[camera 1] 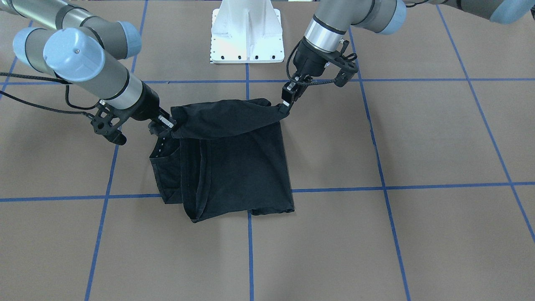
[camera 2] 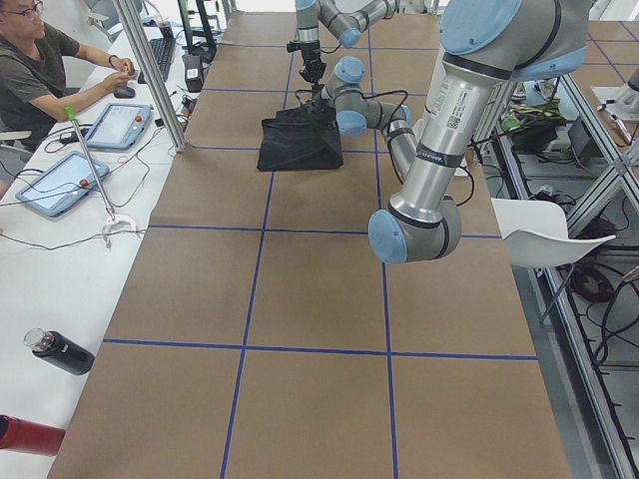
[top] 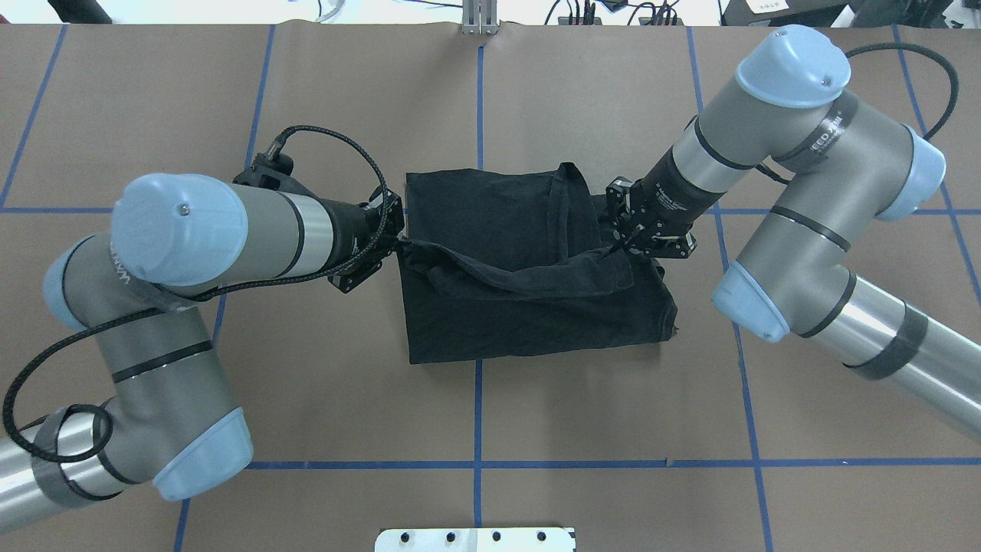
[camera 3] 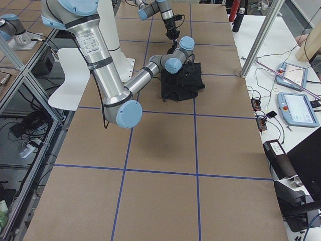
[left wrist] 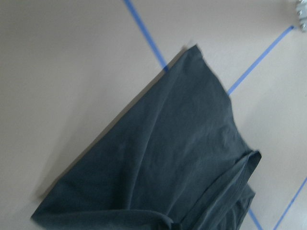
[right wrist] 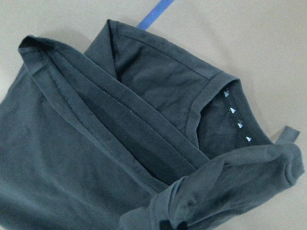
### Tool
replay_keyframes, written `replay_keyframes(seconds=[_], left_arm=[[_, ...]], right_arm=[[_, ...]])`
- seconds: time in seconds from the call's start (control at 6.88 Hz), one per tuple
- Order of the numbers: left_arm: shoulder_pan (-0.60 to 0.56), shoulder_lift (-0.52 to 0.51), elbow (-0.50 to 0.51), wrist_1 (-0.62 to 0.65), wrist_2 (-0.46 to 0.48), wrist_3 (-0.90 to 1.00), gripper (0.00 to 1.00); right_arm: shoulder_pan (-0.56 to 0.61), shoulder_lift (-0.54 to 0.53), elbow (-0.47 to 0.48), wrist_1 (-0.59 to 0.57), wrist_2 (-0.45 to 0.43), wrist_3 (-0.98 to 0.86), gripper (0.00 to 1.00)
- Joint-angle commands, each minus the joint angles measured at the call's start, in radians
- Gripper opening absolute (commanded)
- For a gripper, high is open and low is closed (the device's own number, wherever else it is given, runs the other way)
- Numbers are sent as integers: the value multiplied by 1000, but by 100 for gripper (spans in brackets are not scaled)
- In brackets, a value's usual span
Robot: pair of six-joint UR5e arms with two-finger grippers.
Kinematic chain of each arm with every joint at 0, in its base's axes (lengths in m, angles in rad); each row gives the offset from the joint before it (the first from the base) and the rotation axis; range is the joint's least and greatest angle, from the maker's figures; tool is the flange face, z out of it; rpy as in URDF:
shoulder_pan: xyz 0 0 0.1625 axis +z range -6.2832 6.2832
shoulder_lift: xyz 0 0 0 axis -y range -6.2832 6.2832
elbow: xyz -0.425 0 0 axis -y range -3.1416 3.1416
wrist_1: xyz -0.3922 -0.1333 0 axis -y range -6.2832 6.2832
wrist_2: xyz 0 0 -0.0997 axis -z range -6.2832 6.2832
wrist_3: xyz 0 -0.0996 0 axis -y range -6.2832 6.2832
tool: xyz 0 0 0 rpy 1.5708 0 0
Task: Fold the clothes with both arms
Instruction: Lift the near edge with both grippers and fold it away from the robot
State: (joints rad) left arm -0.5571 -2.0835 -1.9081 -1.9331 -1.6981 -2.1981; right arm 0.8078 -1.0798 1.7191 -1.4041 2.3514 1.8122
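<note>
Overhead view, clock bearings taken from the shirt's centre.

- Black T-shirt [top: 529, 322] sits mid-desk [top: 613, 406] in a rough rectangle, over a crossing of blue tape lines [top: 478, 414]. Every face that shows is plain black.
- Left arm [top: 253, 234] comes in from 9 o'clock. Left hand [top: 398, 244] is at the shirt's 9 o'clock edge, fingers pressed onto a corner of cloth and pinching it.
- Right arm [top: 713, 165] comes in from 2 o'clock. Right hand [top: 617, 249] is at the 3 o'clock edge, also pinching the shirt.
- A twisted band of fabric is raised between the two hands and sags slightly, running 9 to 3 o'clock above the flat layers. The rest of the shirt lies on the desk.
- Hemmed folds stand up toward 1 o'clock, just beside the right hand.

Front-facing view: sides are mirrored. Left hand [camera 1: 286, 106] grips the band's end at 1 o'clock, right hand [camera 1: 169, 123] at 10 o'clock. The white pedestal [camera 1: 246, 33] stands at 12 o'clock, well apart from the shirt.

Right wrist view: the neck opening [right wrist: 225, 120] shows a row of small pale triangles inside it. Stitched hems are layered beside it, and cloth is bunched at 6 o'clock.

Left wrist view: flat cloth with a corner pointing to 1 o'clock over a tape line.

Left side view: a seated person [camera 2: 40, 60] is at the far bench.
</note>
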Motion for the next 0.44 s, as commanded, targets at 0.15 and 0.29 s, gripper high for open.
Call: replay_keyframes(seconds=[0.15,0.29], left_arm=[[-82,-78,206,-105,-27,58,0],[-98,-98,274,-145,-28,66,0]], right_arm=[[37,119,-175,0,17,-37,0],[51,136,-218,2,20,-78,0]])
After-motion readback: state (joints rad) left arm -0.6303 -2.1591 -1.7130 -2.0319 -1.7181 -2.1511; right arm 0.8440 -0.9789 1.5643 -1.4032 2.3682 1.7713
